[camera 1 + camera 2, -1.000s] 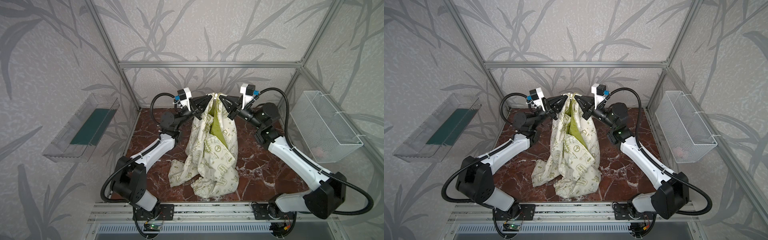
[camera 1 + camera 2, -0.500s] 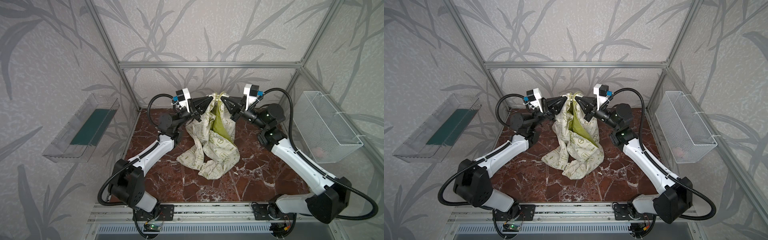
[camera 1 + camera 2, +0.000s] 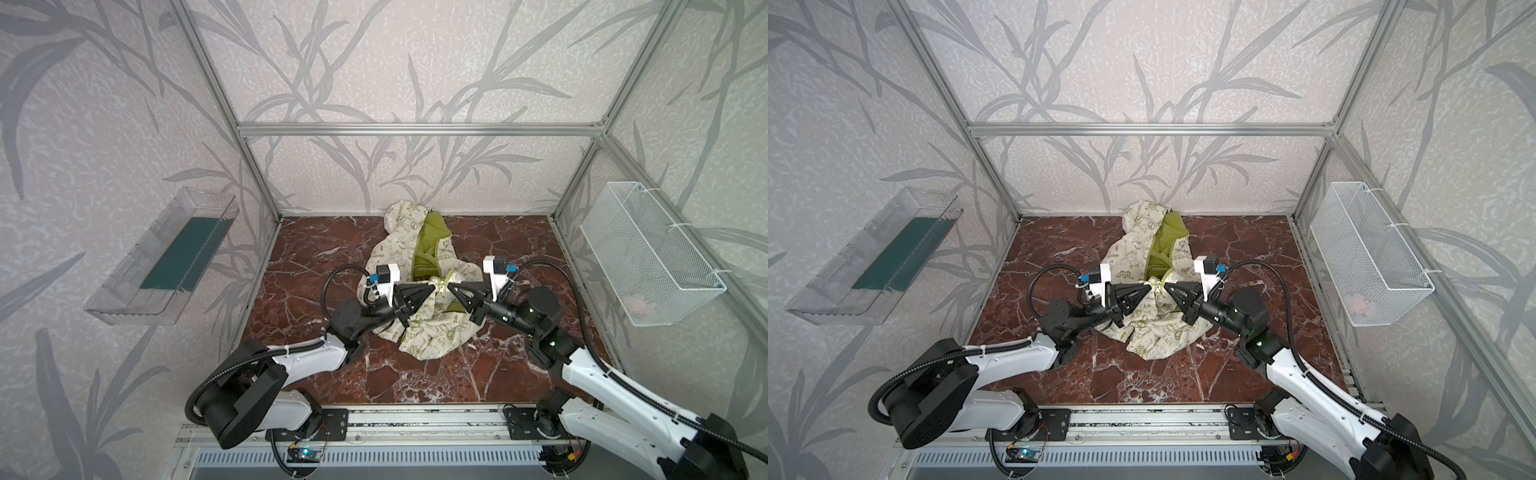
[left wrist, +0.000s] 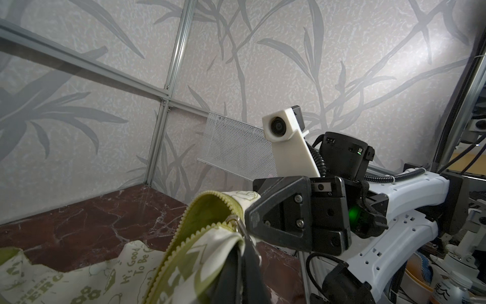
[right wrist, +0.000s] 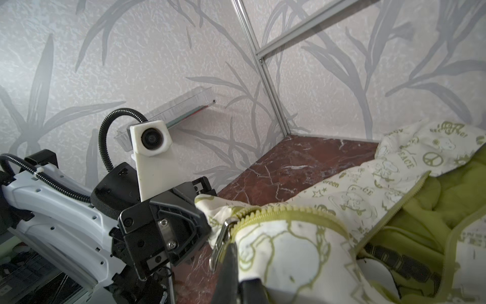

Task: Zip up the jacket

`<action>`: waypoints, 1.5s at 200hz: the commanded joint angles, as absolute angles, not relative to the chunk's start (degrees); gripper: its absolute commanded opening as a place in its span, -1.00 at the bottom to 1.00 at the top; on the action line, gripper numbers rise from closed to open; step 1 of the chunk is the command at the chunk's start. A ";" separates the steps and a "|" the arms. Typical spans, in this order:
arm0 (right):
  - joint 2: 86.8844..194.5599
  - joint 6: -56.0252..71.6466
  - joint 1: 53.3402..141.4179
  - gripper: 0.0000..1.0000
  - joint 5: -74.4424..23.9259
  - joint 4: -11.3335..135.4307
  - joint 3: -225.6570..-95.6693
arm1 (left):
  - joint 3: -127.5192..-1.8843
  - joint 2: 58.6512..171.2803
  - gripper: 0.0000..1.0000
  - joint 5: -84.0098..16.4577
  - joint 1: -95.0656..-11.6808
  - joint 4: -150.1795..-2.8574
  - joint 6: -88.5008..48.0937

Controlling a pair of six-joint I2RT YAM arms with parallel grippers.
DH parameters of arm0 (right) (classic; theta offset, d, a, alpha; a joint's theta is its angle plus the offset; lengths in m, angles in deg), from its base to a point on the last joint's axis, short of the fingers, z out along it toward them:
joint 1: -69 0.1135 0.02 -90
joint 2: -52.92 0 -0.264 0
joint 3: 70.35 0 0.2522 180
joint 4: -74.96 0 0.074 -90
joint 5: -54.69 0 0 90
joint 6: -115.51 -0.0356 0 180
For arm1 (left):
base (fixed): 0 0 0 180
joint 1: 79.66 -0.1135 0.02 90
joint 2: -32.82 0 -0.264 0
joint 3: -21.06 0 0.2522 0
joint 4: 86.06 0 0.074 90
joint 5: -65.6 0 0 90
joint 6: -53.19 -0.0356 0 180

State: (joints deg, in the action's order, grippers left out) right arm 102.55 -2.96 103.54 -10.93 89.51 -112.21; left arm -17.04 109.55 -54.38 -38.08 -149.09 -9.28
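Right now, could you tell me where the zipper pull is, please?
Seen in both wrist views, the zipper pull hangs on the jacket, midway between the left hand and right hand.

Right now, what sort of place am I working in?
Probably a lab robot test cell: silver aluminium-frame enclosure, red-brown marble-look tabletop, white wire mesh basket hung on a side wall.

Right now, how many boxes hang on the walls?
2: a clear plastic tray on the left wall, a white wire mesh basket on the right wall.
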 commanded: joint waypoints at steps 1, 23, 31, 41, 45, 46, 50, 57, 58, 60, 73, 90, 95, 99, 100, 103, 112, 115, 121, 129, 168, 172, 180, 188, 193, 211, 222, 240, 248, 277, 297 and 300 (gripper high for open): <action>97.18 -5.69 103.18 -1.00 -19.96 91.10 -109.99 | -13.96 107.12 -1.00 -51.03 -36.04 -153.45 -10.86; 92.20 -6.11 104.76 -1.00 -21.13 87.04 -107.57 | -11.91 106.78 -1.00 -48.42 -33.00 -153.42 -11.40; 90.34 -6.36 105.26 -0.91 -21.93 85.25 -106.96 | -11.59 106.68 -1.00 -47.63 -32.06 -153.42 -11.46; 88.14 -6.64 105.82 -0.82 -23.14 83.59 -106.08 | -11.34 106.75 -1.00 -46.63 -31.00 -153.38 -11.64; 87.33 -6.82 106.01 -0.80 -23.61 83.18 -105.73 | -11.37 106.85 -1.00 -46.33 -30.62 -153.44 -11.66; 87.22 -6.87 106.05 -0.80 -23.71 83.04 -105.64 | -11.35 106.88 -1.00 -46.22 -30.53 -153.43 -11.71; 86.56 -7.00 106.20 -0.79 -24.06 82.80 -105.26 | -11.34 106.96 -1.00 -45.98 -30.18 -153.41 -11.76; 85.44 -7.24 106.51 -0.77 -24.62 82.21 -104.64 | -11.33 107.08 -1.00 -45.53 -29.54 -153.44 -11.84; 85.26 -7.30 106.56 -0.76 -24.74 82.16 -104.57 | -11.33 107.13 -1.00 -45.42 -29.47 -153.43 -11.89; 85.05 -7.46 106.62 -0.74 -24.89 81.89 -104.41 | -11.33 107.12 -1.00 -45.24 -29.32 -153.42 -11.92; 83.66 -7.87 106.95 -0.58 -25.54 80.58 -103.73 | -11.51 107.42 -1.00 -44.71 -28.60 -153.47 -11.97; 82.17 -8.11 107.23 -0.32 -25.88 77.91 -103.53 | -11.85 107.66 -1.00 -44.11 -27.92 -153.44 -12.20; 81.66 -7.87 107.36 -0.24 -25.95 76.44 -103.68 | -11.93 107.59 -1.00 -43.94 -27.77 -153.44 -12.20; 81.15 -7.57 107.41 -0.20 -26.11 75.02 -104.02 | -11.99 107.62 -1.00 -43.85 -27.65 -153.42 -12.24; 80.97 -7.46 107.45 -0.19 -26.14 74.52 -104.09 | -12.01 107.62 -1.00 -43.84 -27.64 -153.42 -12.31; 80.54 -7.08 107.45 -0.16 -26.43 73.27 -104.33 | -12.03 107.54 -1.00 -43.78 -27.59 -153.42 -12.29; 78.93 -5.56 107.58 -0.11 -27.37 69.10 -105.31 | -12.15 107.39 -1.00 -43.58 -27.39 -153.42 -12.43; 78.41 -4.99 107.66 -0.10 -27.84 67.40 -105.72 | -12.24 107.32 -1.00 -43.57 -27.37 -153.40 -12.38; 77.26 -3.78 107.74 -0.07 -28.87 64.15 -106.57 | -12.22 107.30 -1.00 -43.44 -27.24 -153.42 -12.42; 75.83 -1.71 107.76 -0.02 -29.64 60.02 -107.92 | -12.22 107.18 -1.00 -43.40 -27.13 -153.43 -12.40; 73.94 10.62 108.38 0.10 -31.91 41.50 -116.92 | -11.72 106.31 -1.00 -43.08 -26.50 -153.18 -12.23; 74.27 12.13 108.64 0.10 -32.00 40.08 -117.85 | -11.67 106.03 -1.00 -43.04 -26.37 -152.91 -12.22; 75.21 15.35 109.32 0.10 -32.48 37.38 -119.98 | -11.49 105.50 -1.00 -43.05 -26.10 -152.37 -12.36; 76.50 18.69 110.56 0.10 -33.49 34.90 -122.07 | -11.31 104.91 -1.00 -43.04 -25.89 -151.59 -12.53; 77.31 20.70 111.60 0.09 -34.39 33.62 -123.27 | -11.24 104.52 -1.00 -42.86 -25.75 -151.16 -12.69; 80.83 28.17 116.80 0.06 -38.49 30.76 -126.86 | -10.57 103.11 -1.00 -42.04 -25.28 -149.62 -13.39; 82.97 31.77 120.89 0.06 -42.73 30.18 -128.63 | -10.22 102.21 -1.00 -41.49 -25.08 -148.78 -13.56; 86.54 37.62 126.96 0.04 -47.10 31.80 -130.48 | -9.93 101.12 -1.00 -41.01 -25.01 -147.56 -13.98; 88.14 39.40 130.62 0.04 -49.44 33.08 -131.15 | -9.96 100.74 -1.00 -40.77 -24.98 -147.13 -14.05; 93.11 47.27 139.83 0.01 -56.19 39.10 -132.33 | -9.89 100.21 -1.00 -40.45 -24.99 -146.52 -14.15; 96.84 50.40 144.55 -0.02 -60.85 40.14 -134.20 | -9.74 99.91 -1.00 -40.14 -24.99 -146.48 -13.96; 97.22 50.57 145.01 -0.02 -61.24 40.32 -134.41 | -9.74 99.94 -1.00 -40.16 -24.96 -146.50 -13.97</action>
State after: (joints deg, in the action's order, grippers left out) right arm 94.72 43.16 140.81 -52.83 36.53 -130.98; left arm -10.09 101.22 -40.87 -25.29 -145.95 -12.87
